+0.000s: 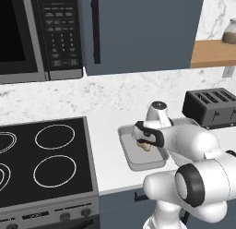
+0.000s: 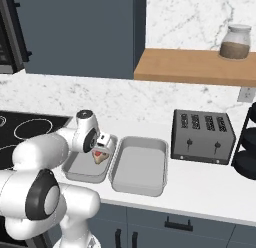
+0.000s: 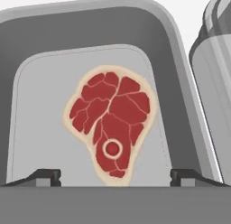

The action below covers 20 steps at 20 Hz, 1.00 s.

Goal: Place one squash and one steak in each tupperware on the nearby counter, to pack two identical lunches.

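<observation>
A: The pincer [image 3: 115,175] hangs low over the left tub [image 3: 27,105], jaws spread wide and holding nothing. The steak [image 3: 110,123] is tilted above that tub's floor, right between and beyond the two tips.

B: So where is the trouble?

A: The tips sit close above the meat. If the arm pulls away sideways instead of straight up, a tip may catch the steak and drag it, or knock the tub's wall and slide the tub along the bench [image 2: 210,187].

B: And the other tub [image 2: 139,164]?

A: It stands just beside the first one, rims nearly touching, and it looks empty from the right base view. A shove to the left tub would likely push this one too.

B: Any squash about?

A: I cannot point to one here. Both tubs still need one, I judge, and the right tub needs its steak. A round squash set down next to the meat may roll against it, or land on top if the drop is careless.

B: The toaster [image 2: 202,136]?

A: Well apart to the right; little risk there.
</observation>
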{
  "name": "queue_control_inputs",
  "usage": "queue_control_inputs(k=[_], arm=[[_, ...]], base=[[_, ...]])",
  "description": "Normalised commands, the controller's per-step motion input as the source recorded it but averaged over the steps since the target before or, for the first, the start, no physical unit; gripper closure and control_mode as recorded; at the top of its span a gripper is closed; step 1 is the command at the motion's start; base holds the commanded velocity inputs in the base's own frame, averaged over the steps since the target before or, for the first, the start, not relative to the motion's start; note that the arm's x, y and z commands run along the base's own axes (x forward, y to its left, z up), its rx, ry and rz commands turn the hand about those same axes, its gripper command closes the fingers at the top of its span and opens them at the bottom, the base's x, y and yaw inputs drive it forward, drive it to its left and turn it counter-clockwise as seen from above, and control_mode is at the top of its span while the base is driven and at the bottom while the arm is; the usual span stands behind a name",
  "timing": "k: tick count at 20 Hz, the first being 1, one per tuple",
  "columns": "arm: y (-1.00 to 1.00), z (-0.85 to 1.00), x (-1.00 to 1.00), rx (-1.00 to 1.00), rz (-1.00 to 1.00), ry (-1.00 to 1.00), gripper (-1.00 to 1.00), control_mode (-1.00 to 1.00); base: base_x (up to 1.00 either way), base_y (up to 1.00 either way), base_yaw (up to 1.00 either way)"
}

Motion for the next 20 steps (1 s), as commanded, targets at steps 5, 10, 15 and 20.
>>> queue_control_inputs(k=[5, 10, 15, 20], arm=[[0.01, 0.17, -0.65, 0.01, -0.01, -0.09, -1.0, -1.0], [0.18, 0.44, -0.95, 0.02, 0.01, -0.22, -1.0, -1.0], [0.12, 0.52, -0.71, -0.07, 0.0, -0.17, -1.0, -1.0], [0.12, 0.35, -0.51, -0.21, 0.0, -0.14, -1.0, -1.0]], base=[[0.0, 0.0, 0.0], [0.0, 0.0, 0.0], [0.0, 0.0, 0.0], [0.0, 0.0, 0.0]])
